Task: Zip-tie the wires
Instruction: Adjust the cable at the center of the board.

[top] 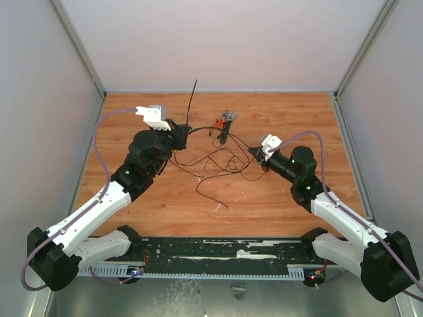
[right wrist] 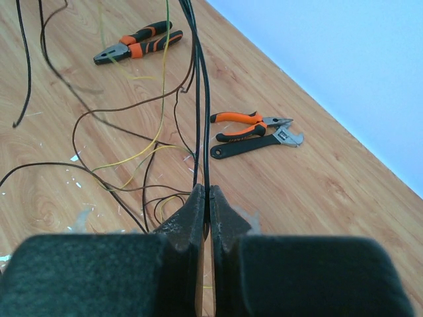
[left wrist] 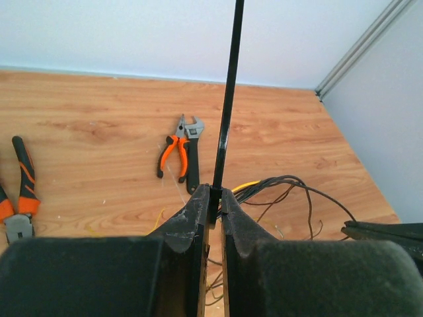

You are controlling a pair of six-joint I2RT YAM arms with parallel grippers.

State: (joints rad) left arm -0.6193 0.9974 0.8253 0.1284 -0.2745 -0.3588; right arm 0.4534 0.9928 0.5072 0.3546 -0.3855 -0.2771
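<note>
The zip tie (left wrist: 227, 99) is a thin black strip standing up out of my left gripper (left wrist: 215, 193), whose jaws are shut on its lower end. From above, the zip tie (top: 192, 99) slants toward the back wall from the left gripper (top: 184, 134). The wires (top: 215, 165) lie in loose dark loops across the middle of the table. A gathered bunch of wires (left wrist: 277, 181) runs just right of the left fingers. My right gripper (right wrist: 207, 193) is shut on two black strands of the wires (right wrist: 198, 99), and from above the right gripper (top: 252, 152) sits at the loops' right side.
Orange-handled pliers (top: 217, 123) and a black adjustable wrench (top: 226, 127) lie side by side behind the wires. A second pair of pliers (left wrist: 20, 191) lies at the left. Small bits of debris dot the wood. Walls close in the table on three sides.
</note>
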